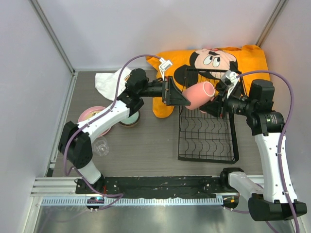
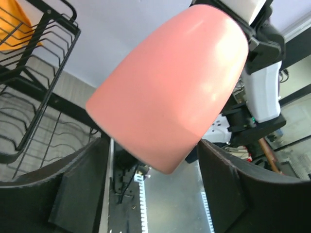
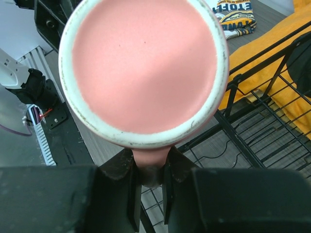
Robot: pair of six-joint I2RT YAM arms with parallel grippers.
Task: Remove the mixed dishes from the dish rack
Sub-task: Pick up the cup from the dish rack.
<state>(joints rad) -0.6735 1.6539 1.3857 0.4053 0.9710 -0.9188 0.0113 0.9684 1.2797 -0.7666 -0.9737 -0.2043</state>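
Where any writing can be read, it sits on a white cloth [image 3: 235,19] at the top of the right wrist view. Its yellow-and-black block letters may spell "TOFE", though the frame edge cuts them off. An orange cloth [image 1: 250,60] printed with a cartoon mouse face lies at the back of the worktop [image 1: 146,145], and the far end of the dish rack [image 1: 207,159] rests on it.

The pink mug [image 1: 200,94] hangs on its side in the air over that far end of the rack, between the two arms. The right jaws are clenched on its handle, seen just below the mug's round, whitish-rimmed end in the right wrist view. The left jaws are spread, with one of the fingers [image 2: 63,194] on each side of the mug's body. Whether the pads touch it cannot be told.

Left of the rack, on the worktop, stand a pink plate [image 1: 87,115] and a bowl [image 1: 130,119]. The left arm crosses over both and hides part of each. A clear glass [image 1: 101,146] sits nearer the front edge. The mug fills about a quarter of each wrist view, blocking what lies behind it.
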